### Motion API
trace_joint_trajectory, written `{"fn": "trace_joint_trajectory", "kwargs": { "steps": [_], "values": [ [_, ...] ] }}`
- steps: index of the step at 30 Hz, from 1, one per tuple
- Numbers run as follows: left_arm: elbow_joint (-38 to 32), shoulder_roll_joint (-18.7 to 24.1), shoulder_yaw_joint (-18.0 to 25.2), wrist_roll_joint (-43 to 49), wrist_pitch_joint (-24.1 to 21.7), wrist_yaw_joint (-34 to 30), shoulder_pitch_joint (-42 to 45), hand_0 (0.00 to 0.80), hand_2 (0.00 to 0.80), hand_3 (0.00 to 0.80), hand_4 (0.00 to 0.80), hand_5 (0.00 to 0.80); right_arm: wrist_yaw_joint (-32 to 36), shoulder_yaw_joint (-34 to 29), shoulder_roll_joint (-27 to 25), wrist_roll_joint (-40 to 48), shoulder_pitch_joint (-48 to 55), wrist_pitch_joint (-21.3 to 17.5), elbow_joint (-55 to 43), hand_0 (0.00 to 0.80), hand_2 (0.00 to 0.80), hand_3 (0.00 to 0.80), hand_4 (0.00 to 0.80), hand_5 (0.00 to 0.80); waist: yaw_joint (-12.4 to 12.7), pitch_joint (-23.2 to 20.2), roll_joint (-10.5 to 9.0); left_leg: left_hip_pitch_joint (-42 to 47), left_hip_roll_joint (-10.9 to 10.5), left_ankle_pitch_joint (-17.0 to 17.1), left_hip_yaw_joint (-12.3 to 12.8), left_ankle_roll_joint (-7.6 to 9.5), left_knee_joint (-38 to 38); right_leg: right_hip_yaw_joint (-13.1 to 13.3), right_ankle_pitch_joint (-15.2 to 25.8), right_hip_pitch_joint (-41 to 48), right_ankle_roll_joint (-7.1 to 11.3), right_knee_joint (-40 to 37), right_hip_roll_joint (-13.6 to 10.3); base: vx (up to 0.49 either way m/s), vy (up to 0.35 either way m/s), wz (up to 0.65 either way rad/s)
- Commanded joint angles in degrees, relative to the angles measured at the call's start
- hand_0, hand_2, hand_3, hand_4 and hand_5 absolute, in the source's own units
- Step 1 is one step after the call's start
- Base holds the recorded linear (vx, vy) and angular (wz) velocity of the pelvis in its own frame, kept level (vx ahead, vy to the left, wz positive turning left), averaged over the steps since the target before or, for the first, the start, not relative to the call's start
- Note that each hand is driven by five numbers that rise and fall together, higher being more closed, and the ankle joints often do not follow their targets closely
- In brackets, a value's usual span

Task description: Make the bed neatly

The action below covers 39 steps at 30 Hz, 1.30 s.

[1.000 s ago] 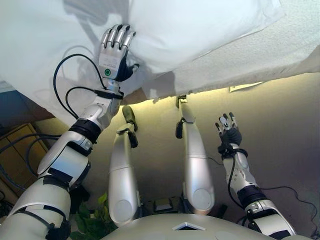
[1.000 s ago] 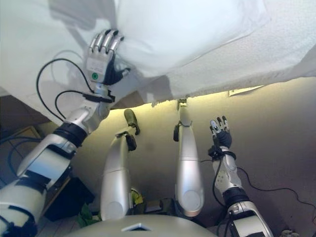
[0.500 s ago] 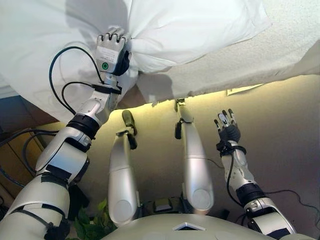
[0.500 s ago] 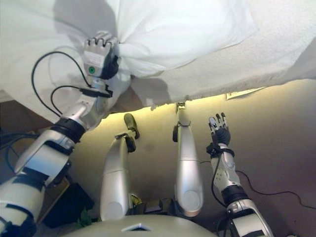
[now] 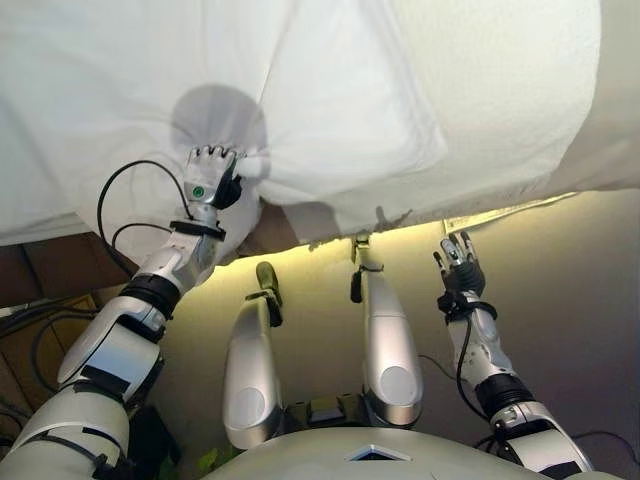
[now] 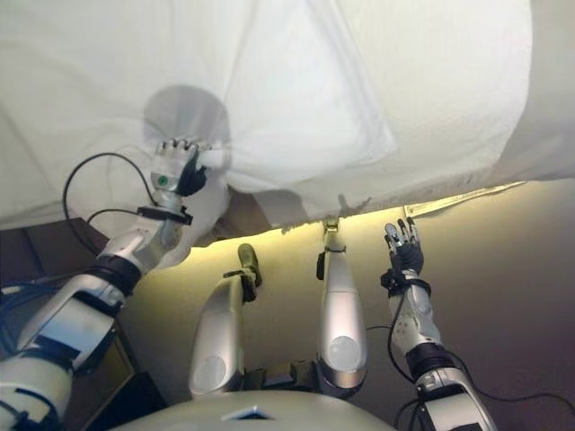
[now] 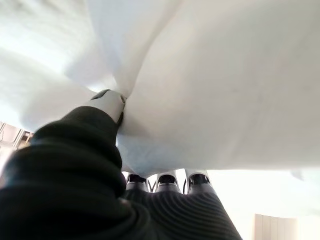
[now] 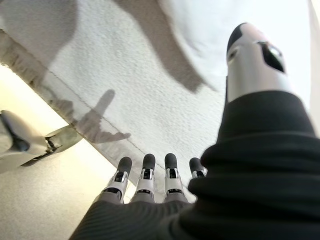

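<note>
One white sheet lies on the one bed; the left hand has its fingers curled tight round a fold of the sheet, while the right hand hangs beside the bed edge, fingers straight, holding nothing

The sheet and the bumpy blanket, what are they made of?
The sheet looks like smooth white woven cloth, matte, creasing softly where the left hand pinches it. The blanket looks like nubbly textured fabric, perhaps terry or chenille, judging by its pebbly surface.
</note>
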Motion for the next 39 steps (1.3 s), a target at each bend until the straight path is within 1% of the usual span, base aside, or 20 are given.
{"fn": "trace_joint_trajectory", "kwargs": {
  "steps": [1, 4, 7, 9, 14, 16, 20, 22, 24, 27, 30, 33, 35, 39],
  "values": [
    [-1.6, 3.7, 5.9, -1.5, -0.6, -0.8, 6.0, 0.8, 0.8, 0.8, 0.8, 0.8, 2.6, -4.6, -3.6, 0.1, 5.1, -0.6, -0.7, 0.0, 0.0, 0.0, 0.0, 0.0, 2.6, -3.1, 2.83, -2.3, 0.2, 11.6, -4.9, -0.3, -7.2, 0.7, -4.4, 5.0, 5.64, 4.0, -5.3, 0.09, 0.035, 0.08],
    [-1.3, 4.0, 6.4, -1.4, -0.5, -1.8, 8.4, 0.8, 0.8, 0.8, 0.8, 0.8, 3.2, -5.4, -3.8, -0.2, 5.3, -0.2, 0.5, 0.0, 0.0, 0.0, 0.0, 0.0, 2.9, -5.0, 3.12, -0.4, 0.0, 11.8, -5.0, -0.32, -8.7, 0.2, -4.2, 7.0, 5.73, 2.5, -5.7, 0.096, 0.05, 0.1],
    [-1.2, 5.5, 7.2, -0.5, -1.2, -3.2, 10.8, 0.8, 0.8, 0.8, 0.8, 0.8, 4.3, -6.7, -4.3, -0.4, 5.4, 0.2, 2.1, 0.0, 0.0, 0.0, 0.0, 0.0, 3.5, -6.7, 3.53, 1.8, 0.0, 11.5, -5.0, -0.39, -10.1, -0.3, -4.0, 9.6, 5.77, 0.8, -6.0, 0.098, 0.044, 0.04],
    [-2.3, 8.0, 8.7, -0.5, -2.1, -5.4, 13.3, 0.8, 0.8, 0.8, 0.8, 0.8, 5.2, -8.3, -4.6, -0.7, 6.0, 0.2, 3.7, 0.0, 0.0, 0.0, 0.0, 0.0, 4.3, -8.4, 3.97, 3.6, -0.1, 11.4, -5.0, -0.48, -11.4, -0.8, -3.7, 11.5, 6.05, -0.7, -6.2, 0.103, 0.043, 0.02],
    [-4.9, 12.3, 11.1, -0.7, -2.8, -9.6, 17.5, 0.8, 0.8, 0.8, 0.8, 0.8, 7.3, -11.1, -6.0, -0.4, 6.7, 0.6, 6.0, 0.0, 0.0, 0.0, 0.0, 0.0, 5.3, -10.2, 4.83, 5.6, -0.3, 10.9, -5.3, -0.71, -12.8, -1.7, -3.7, 14.1, 6.51, -2.5, -6.6, 0.053, 0.053, 0.07],
    [-5.4, 13.2, 11.6, -0.5, -3.1, -10.7, 18.7, 0.8, 0.8, 0.8, 0.8, 0.8, 7.5, -11.6, -6.3, -0.6, 6.8, 0.8, 6.5, 0.0, 0.0, 0.0, 0.0, 0.0, 5.5, -10.7, 5.19, 6.1, -0.3, 10.9, -5.5, -0.72, -13.2, -1.9, -3.8, 14.8, 6.62, -2.8, -6.7, 0.051, 0.061, 0.09],
    [-7.5, 15.8, 13.0, 0.1, -2.7, -14.7, 21.9, 0.8, 0.8, 0.8, 0.8, 0.8, 8.1, -13.0, -7.2, -0.7, 7.7, 1.0, 8.5, 0.0, 0.0, 0.0, 0.0, 0.0, 6.8, -12.8, 6.23, 8.6, -0.4, 11.4, -6.3, -0.92, -15.8, -3.3, -3.8, 18.1, 6.93, -4.8, -6.9, 0.094, 0.064, 0.07],
    [-8.1, 16.8, 14.0, 0.2, -1.7, -16.4, 23.1, 0.8, 0.8, 0.8, 0.8, 0.8, 9.0, -13.7, -7.3, -0.8, 7.9, 0.8, 9.2, 0.0, 0.0, 0.0, 0.0, 0.0, 7.2, -13.3, 6.47, 9.3, -0.4, 11.5, -6.5, -0.99, -16.5, -3.8, -3.7, 18.9, 7.06, -5.3, -7.0, 0.044, 0.038, 0.14],
    [-7.8, 17.7, 15.4, 0.6, -1.8, -17.6, 24.4, 0.8, 0.8, 0.8, 0.8, 0.8, 9.7, -14.3, -7.4, -0.9, 8.1, 0.6, 9.7, 0.0, 0.0, 0.0, 0.0, 0.0, 7.7, -13.6, 6.6, 9.4, -0.5, 11.3, -6.9, -0.98, -16.3, -3.9, -3.8, 19.1, 7.21, -5.1, -7.2, 0.041, 0.028, 0.12],
    [-7.6, 18.5, 16.6, 1.5, -2.5, -18.9, 25.7, 0.8, 0.8, 0.8, 0.8, 0.8, 9.6, -14.7, -7.6, -1.3, 8.1, 1.1, 10.1, 0.0, 0.0, 0.0, 0.0, 0.0, 8.2, -13.9, 6.71, 9.6, -0.5, 11.0, -7.2, -0.95, -16.1, -3.9, -4.1, 19.4, 7.41, -4.8, -7.3, 0.05, 0.026, 0.1],
    [-8.1, 18.9, 16.1, 3.4, -2.5, -19.6, 26.5, 0.8, 0.8, 0.8, 0.8, 0.8, 9.5, -14.8, -8.0, -1.5, 7.7, 1.1, 11.0, 0.0, 0.0, 0.0, 0.0, 0.0, 8.5, -14.2, 6.93, 9.9, -0.6, 11.2, -7.6, -1.09, -16.6, -4.2, -4.2, 20.2, 7.61, -5.7, -7.0, 0.032, 0.043, 0.06],
    [-8.2, 19.1, 16.1, 2.5, -1.7, -19.7, 27.0, 0.8, 0.8, 0.8, 0.8, 0.8, 9.7, -15.1, -8.1, -1.8, 7.6, 1.0, 11.5, 0.0, 0.0, 0.0, 0.0, 0.0, 8.7, -14.5, 6.94, 10.5, -0.7, 11.1, -7.9, -1.18, -17.2, -4.3, -4.0, 21.0, 7.67, -6.9, -6.6, 0.018, 0.032, 0.01],
    [-7.5, 19.5, 17.3, 1.3, -2.5, -19.6, 27.4, 0.8, 0.8, 0.8, 0.8, 0.8, 10.2, -15.5, -8.0, -1.7, 7.9, 0.8, 12.1, 0.0, 0.0, 0.0, 0.0, 0.0, 8.9, -14.7, 6.61, 10.6, -0.5, 10.8, -8.0, -1.13, -17.0, -4.4, -3.8, 21.0, 7.68, -6.7, -6.7, 0.018, -0.011, 0.0],
    [-7.8, 19.2, 17.6, 1.9, -3.8, -19.2, 27.9, 0.8, 0.8, 0.8, 0.8, 0.8, 10.4, -15.6, -7.2, -1.8, 8.0, 1.1, 12.1, 0.0, 0.0, 0.0, 0.0, 0.0, 9.4, -14.6, 5.88, 10.0, -0.3, 10.5, -8.1, -0.97, -15.8, -4.3, -3.8, 20.5, 7.78, -5.5, -7.0, 0.028, -0.036, 0.05]
  ]
}}
